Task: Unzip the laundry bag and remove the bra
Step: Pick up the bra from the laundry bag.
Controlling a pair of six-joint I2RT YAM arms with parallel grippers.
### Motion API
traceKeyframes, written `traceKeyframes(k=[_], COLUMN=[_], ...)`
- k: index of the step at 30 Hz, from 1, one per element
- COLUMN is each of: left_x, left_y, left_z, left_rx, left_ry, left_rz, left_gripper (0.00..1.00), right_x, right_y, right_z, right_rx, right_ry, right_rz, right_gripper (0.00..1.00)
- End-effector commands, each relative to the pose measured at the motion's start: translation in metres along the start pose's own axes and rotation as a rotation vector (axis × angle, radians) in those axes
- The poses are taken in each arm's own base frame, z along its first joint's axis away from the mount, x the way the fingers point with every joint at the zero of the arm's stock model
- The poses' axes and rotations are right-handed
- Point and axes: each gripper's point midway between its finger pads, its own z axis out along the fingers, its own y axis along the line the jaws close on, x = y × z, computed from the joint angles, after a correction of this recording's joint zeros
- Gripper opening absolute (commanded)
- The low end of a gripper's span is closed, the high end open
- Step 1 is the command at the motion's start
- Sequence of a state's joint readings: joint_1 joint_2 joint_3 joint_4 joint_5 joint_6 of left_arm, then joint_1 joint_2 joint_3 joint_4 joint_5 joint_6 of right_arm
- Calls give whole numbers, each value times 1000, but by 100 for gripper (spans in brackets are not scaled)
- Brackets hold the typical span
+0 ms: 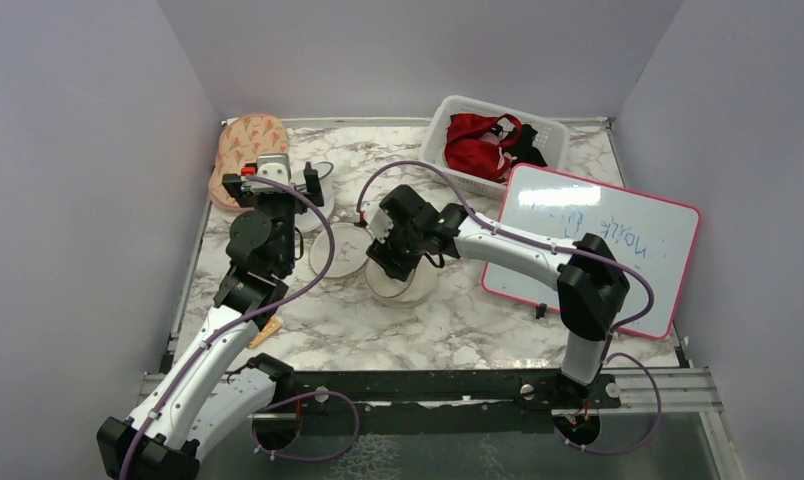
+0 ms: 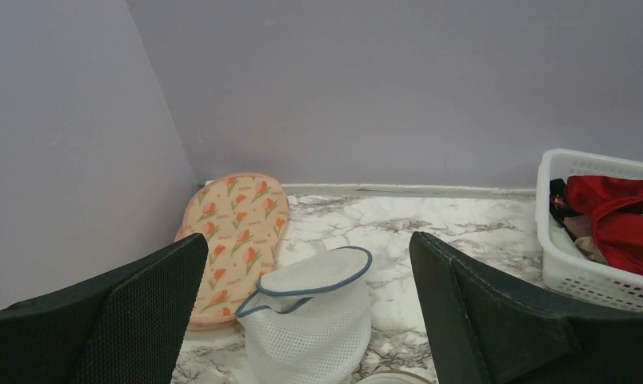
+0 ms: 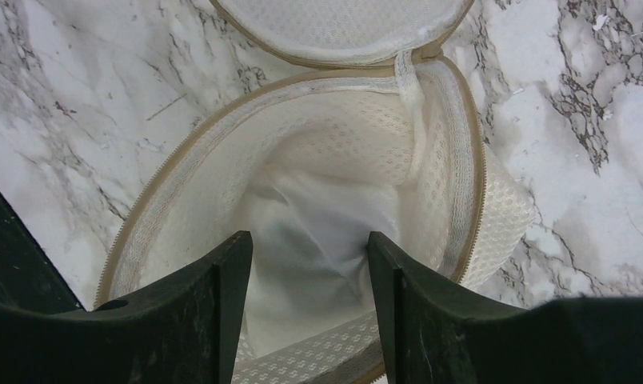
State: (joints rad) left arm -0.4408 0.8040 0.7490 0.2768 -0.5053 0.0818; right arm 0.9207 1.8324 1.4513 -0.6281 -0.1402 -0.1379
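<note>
The cream laundry bag (image 1: 419, 289) lies unzipped at the table's middle, its lid (image 1: 343, 250) flipped open to the left. In the right wrist view the bag's zip rim (image 3: 465, 184) rings a white bra (image 3: 302, 208) lying inside. My right gripper (image 3: 306, 244) reaches down into the open bag. Its jaws stand partly open, one on each side of a fold of the bra, and the cloth puckers against the right fingertip (image 3: 376, 244). In the top view the right gripper (image 1: 388, 258) covers the bag. My left gripper (image 2: 309, 240) is wide open and empty, raised left of the bag.
An orange-patterned oval pouch (image 2: 238, 232) leans in the back left corner. A white-and-grey mesh pouch (image 2: 310, 320) stands before the left gripper. A white basket (image 1: 458, 110) with a red garment (image 1: 478, 145) sits at the back right. A pink-framed whiteboard (image 1: 598, 240) lies on the right.
</note>
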Motion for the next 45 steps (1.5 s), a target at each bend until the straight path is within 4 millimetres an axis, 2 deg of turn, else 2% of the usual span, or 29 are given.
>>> traceKeyframes(k=[1, 4, 9, 10, 14, 21, 24, 26, 31, 33, 38, 45], left_x=[-4, -4, -5, -6, -5, -4, -3, -3, -3, -3, -2, -1], left_y=[-3, -3, -4, -3, -3, -4, -4, -4, -6, -6, -6, -8], left_z=[-1, 0, 0, -1, -1, 0, 0, 0, 0, 0, 1, 1], left_rx=[16, 16, 18, 18, 18, 19, 18, 19, 24, 24, 25, 32], left_ry=[-22, -21, -25, -26, -24, -22, -20, -19, -17, -18, -15, -11], left_rz=[-14, -14, -18, -18, -16, -21, -22, -21, -22, -22, -24, -26], left_gripper=[92, 92, 92, 92, 92, 92, 92, 92, 92, 92, 92, 92], right_x=[3, 2, 10, 14, 24, 34, 38, 36, 18, 9, -11, -29], right_y=[-14, -13, -19, -19, -11, -8, -11, -12, -7, -6, 2, 6], right_z=[-1, -3, 1, 3, 12, 21, 23, 22, 7, -2, -27, -52], right_rx=[70, 68, 96, 93, 84, 95, 126, 139, 124, 122, 98, 97], right_ry=[14, 8, 43, 55, 62, 60, 68, 61, -2, -36, -115, -216], right_rz=[-31, -38, -49, -46, -36, -26, -24, -20, -1, 13, 44, 104], right_gripper=[55, 55, 48, 49, 65, 65, 57, 46, 14, 7, 1, 1])
